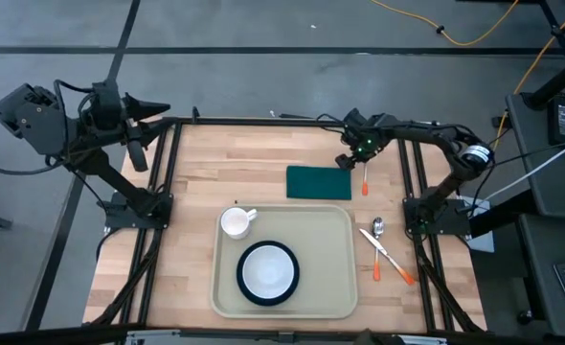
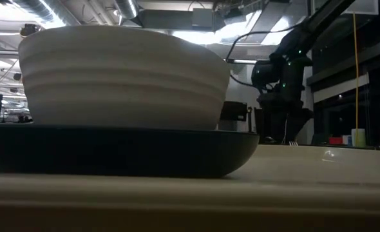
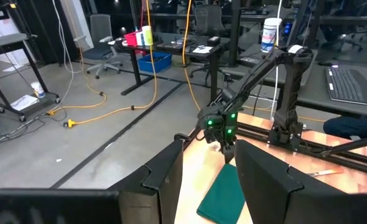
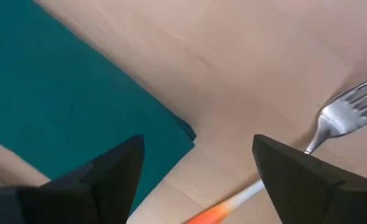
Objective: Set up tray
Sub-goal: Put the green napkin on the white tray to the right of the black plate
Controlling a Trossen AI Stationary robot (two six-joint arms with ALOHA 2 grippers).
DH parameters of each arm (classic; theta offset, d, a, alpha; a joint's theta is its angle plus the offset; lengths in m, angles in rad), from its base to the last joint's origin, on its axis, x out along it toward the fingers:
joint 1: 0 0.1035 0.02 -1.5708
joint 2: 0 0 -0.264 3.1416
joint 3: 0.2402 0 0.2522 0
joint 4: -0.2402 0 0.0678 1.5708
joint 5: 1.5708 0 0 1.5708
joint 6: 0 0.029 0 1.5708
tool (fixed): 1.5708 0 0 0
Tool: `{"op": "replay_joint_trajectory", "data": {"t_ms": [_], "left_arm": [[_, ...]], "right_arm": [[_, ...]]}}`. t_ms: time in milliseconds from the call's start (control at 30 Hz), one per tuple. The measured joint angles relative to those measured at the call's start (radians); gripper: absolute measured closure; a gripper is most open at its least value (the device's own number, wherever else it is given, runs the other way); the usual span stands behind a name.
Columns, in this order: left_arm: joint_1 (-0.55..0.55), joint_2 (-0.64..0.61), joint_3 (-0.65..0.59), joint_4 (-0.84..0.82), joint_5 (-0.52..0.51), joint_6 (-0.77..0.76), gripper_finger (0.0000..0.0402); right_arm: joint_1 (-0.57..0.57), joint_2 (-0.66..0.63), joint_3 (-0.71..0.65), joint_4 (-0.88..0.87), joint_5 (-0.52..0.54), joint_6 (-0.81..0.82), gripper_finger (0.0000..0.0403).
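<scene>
High view | tray [image 1: 350, 287] holds plate, bowl, mug | napkin [image 1: 318, 182], cutlery still on bench | right tool [image 1: 352, 159] open, empty, at napkin's 2 o'clock | left tool [image 1: 158, 108] open, empty, parked 10 o'clock

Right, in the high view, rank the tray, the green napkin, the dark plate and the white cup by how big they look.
Largest to smallest in the high view:
1. tray
2. dark plate
3. green napkin
4. white cup
</scene>
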Motion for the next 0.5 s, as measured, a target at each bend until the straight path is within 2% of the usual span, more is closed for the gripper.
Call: {"op": "replay_joint_trajectory", "data": {"t_ms": [500], "left_arm": [[0.0,0.0,0.0,0.0,-0.038,0.008,0.0261]], "right_arm": [[0.041,0.126,0.002,0.046,-0.082,-0.007,0.011]]}}
